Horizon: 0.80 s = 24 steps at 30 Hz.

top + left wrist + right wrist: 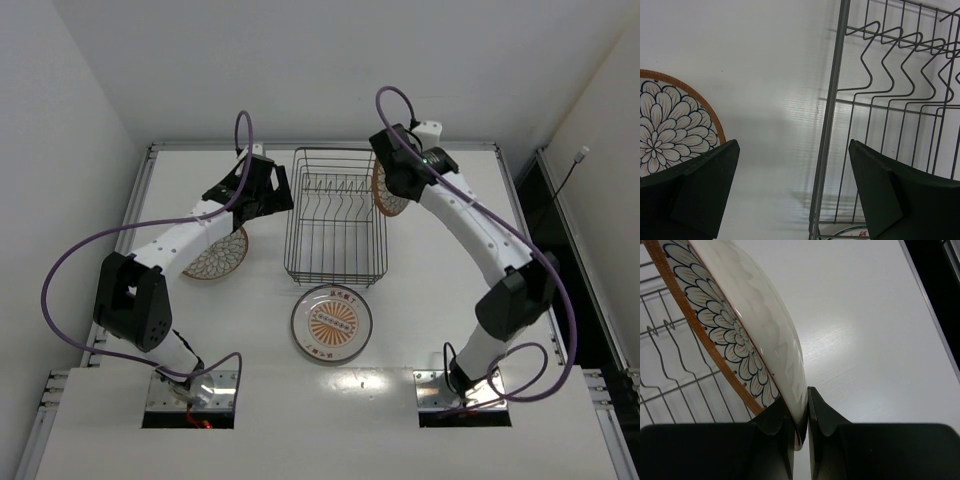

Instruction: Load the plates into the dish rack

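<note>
Flat white surface (430, 290), plain white walls (300, 60) around. Left pincer (794, 146) apart beside dark wire dish rack (336, 215). Right pincer (801, 412) clamped on round white petal-patterned ceramic plate (755, 325).

The dish rack (336, 272) sits on the table (430, 320), toward the back middle. The first plate (215, 255) lies flat to the left of the rack, partly under the left arm (190, 235). The second plate (332, 323) lies flat just in front of the rack. The third plate (388, 196) is held in the air on edge beside the rack's right wall, toward the back, its rim pinched in the right gripper (802, 407). The left gripper (794, 150) hangs just left of the rack, between it and the first plate.
</note>
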Tool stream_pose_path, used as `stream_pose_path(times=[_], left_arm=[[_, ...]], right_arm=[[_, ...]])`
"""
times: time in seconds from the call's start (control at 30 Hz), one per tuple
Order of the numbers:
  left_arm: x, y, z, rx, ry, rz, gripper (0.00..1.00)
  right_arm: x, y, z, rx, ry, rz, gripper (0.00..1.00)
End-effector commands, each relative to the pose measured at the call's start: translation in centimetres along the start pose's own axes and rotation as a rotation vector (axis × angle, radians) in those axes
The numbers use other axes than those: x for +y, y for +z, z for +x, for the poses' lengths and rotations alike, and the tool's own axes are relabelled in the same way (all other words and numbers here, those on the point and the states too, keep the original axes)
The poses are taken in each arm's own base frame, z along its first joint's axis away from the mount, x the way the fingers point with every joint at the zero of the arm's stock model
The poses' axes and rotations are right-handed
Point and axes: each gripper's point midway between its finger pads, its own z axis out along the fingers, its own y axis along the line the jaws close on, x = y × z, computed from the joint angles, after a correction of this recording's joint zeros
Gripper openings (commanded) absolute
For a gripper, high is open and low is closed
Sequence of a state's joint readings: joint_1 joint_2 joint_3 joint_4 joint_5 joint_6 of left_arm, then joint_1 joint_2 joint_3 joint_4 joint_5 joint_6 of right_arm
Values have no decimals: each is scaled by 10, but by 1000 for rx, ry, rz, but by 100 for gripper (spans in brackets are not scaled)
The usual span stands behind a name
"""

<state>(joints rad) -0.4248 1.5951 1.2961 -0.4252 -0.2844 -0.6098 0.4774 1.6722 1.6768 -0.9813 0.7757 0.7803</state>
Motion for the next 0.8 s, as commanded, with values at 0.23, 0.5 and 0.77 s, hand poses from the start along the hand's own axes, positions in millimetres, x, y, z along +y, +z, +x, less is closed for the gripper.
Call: stream_pose_path(times=[0.23,0.5,0.77], left_arm=[[4,0,-8,-29,1,-22,89],[3,-1,-13,-41,-2,-26,89],[2,-1,-12,-37,-2,-18,89]], right_arm=[[35,8,-68,-187,104,100,0],[64,30,-50,-165,35,129,0],[62,35,-33,-166,-3,194,0]])
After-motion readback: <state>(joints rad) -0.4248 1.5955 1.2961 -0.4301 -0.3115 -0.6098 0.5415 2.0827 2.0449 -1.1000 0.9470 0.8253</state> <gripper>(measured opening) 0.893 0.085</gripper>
